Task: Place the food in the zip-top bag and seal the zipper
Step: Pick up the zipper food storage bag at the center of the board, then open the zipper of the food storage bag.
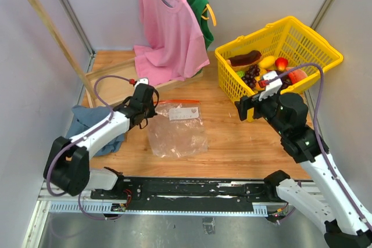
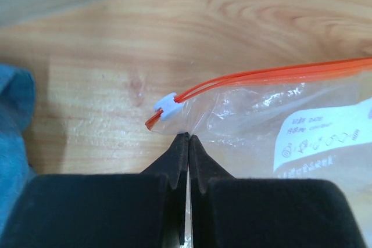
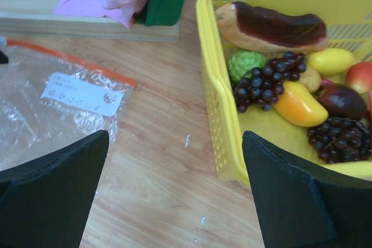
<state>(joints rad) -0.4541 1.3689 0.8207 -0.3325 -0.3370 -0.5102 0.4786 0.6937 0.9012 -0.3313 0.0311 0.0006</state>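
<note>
The clear zip-top bag (image 1: 177, 133) is held up by its left corner, the rest hanging down to the wooden table, with its red-orange zipper (image 1: 177, 102) along the far edge. My left gripper (image 2: 188, 137) is shut on the bag's left corner, pinching the plastic just below the zipper's white tab (image 2: 167, 107). The food sits in the yellow basket (image 1: 231, 79): dark grapes (image 3: 267, 79), an orange-yellow fruit (image 3: 299, 105), a green piece (image 3: 245, 62) and a dark red piece (image 3: 273, 27). My right gripper (image 3: 175, 135) hangs open and empty above the table, just outside the basket's near left wall.
A pink shirt (image 1: 168, 27) and a green one hang from a wooden rack at the back. The rack's wooden base (image 1: 116, 82) lies behind the left gripper. A blue cloth (image 1: 93, 123) lies under the left arm.
</note>
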